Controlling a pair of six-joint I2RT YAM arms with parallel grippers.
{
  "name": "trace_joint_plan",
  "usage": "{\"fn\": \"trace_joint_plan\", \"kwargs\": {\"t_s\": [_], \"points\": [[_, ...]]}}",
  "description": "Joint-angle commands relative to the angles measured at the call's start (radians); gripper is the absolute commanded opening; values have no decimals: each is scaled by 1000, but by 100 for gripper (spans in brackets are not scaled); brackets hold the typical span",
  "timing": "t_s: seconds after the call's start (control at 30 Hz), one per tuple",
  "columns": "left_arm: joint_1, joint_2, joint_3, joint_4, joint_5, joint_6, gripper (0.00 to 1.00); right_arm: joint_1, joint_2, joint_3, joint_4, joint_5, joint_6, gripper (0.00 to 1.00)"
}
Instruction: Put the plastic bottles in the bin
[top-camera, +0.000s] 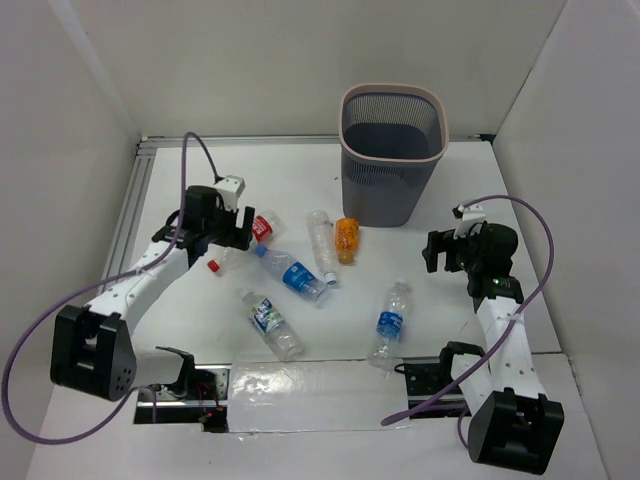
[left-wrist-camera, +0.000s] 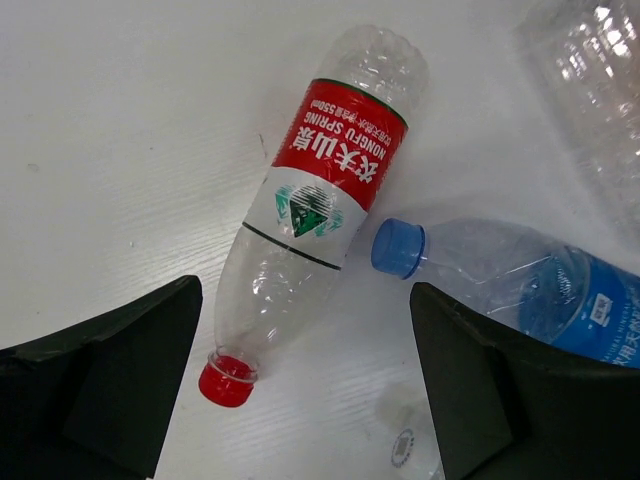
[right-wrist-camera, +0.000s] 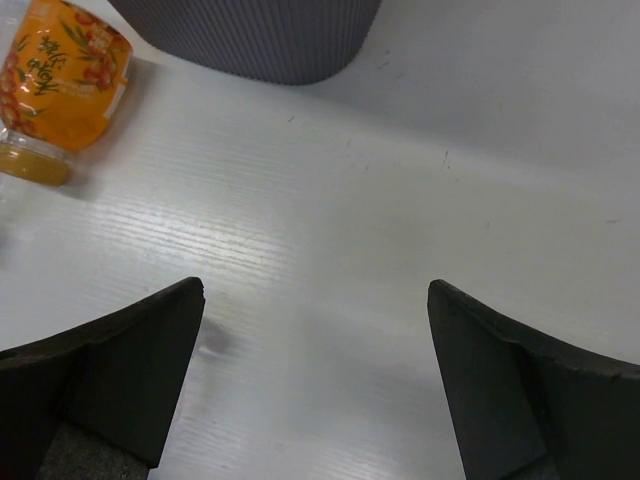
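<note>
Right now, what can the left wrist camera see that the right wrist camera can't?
Only the left wrist view shows the red-label bottle lying on its side, a blue-label bottle with a blue cap beside it, and part of a clear bottle in the top corner. Only the right wrist view shows the orange bottle and the bottom of the bin. Both show the white table and the camera's own jaws: the left gripper and the right gripper are open, holding nothing.
</note>
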Motion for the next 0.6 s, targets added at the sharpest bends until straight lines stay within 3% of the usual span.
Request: {"fn": "trace_joint_plan", "kwargs": {"t_s": [0.0, 0.4, 0.57], "points": [[-35, 98, 51, -21, -34, 97, 98, -4, 9, 5, 27, -63, -37, 100], [-45, 443, 149, 64, -86, 134, 99, -4, 9, -4, 27, -108, -57, 100], [-54, 518, 159, 73, -58, 124, 82, -4, 9, -13, 18, -147, -78, 100]]}}
